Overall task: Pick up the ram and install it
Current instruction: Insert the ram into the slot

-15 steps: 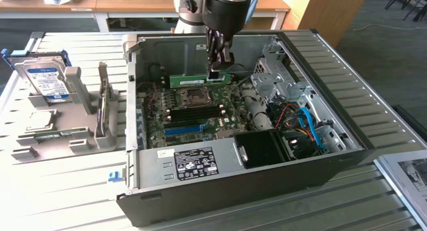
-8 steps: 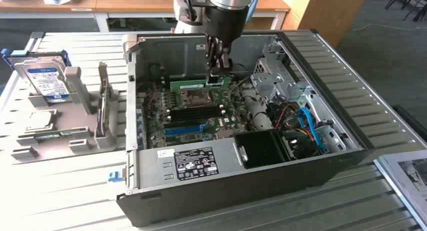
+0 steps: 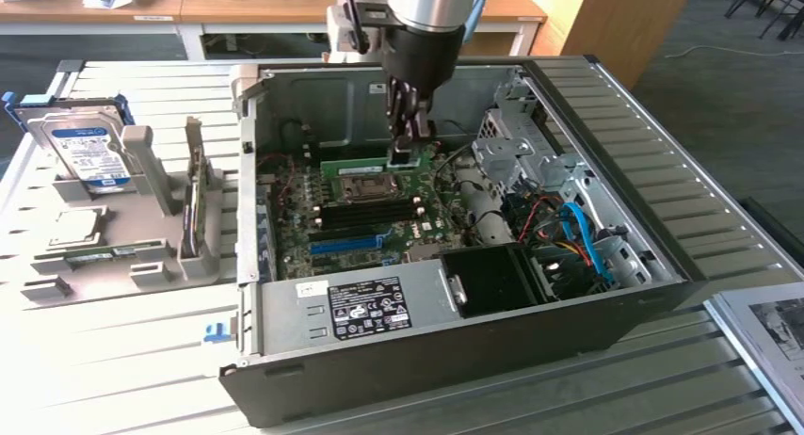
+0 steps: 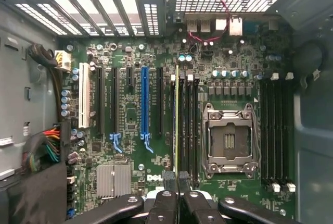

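The ram (image 4: 177,120) shows edge-on as a thin green strip running along the black memory slots (image 4: 188,125) beside the CPU socket (image 4: 229,140). My gripper (image 4: 177,182) is shut on its near end, black fingers pressed to both faces. In the exterior view the gripper (image 3: 402,151) reaches down into the open computer case (image 3: 653,265), holding the green ram (image 3: 358,165) just above the motherboard, beside the socket (image 3: 364,184). Whether the stick sits in a slot or hovers over it I cannot tell.
A blue expansion slot (image 4: 144,99) and black ones lie beside the ram; more memory slots (image 4: 276,125) lie past the socket. The case holds a power supply (image 3: 364,303), blue cables (image 3: 585,233) and a drive cage (image 3: 515,143). A hard drive (image 3: 82,153) stands on a grey holder (image 3: 126,256).
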Controlling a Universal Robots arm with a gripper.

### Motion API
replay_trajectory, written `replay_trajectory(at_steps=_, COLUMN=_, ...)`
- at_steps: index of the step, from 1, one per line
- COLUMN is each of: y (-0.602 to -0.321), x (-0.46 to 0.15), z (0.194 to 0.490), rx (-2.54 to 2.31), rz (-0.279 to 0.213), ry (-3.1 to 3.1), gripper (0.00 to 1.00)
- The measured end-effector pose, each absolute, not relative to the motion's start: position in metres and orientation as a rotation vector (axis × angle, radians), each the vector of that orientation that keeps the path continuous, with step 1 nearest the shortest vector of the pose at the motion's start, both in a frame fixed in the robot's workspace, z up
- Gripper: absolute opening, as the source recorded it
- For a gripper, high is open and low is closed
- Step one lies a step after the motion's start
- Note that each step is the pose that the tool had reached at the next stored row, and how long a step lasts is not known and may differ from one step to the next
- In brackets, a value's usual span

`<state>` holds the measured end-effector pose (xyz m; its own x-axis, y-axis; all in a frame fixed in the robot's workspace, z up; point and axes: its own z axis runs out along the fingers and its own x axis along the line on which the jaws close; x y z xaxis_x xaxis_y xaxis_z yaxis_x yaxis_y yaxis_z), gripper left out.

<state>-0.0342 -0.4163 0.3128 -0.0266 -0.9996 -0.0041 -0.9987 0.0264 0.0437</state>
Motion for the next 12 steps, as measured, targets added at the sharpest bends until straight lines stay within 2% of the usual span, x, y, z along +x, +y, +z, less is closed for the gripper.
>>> replay_trajectory(at_steps=12, y=-0.416, x=-0.034, z=0.291, rx=2.172, rz=-0.053, ry=-2.231, gripper=0.11)
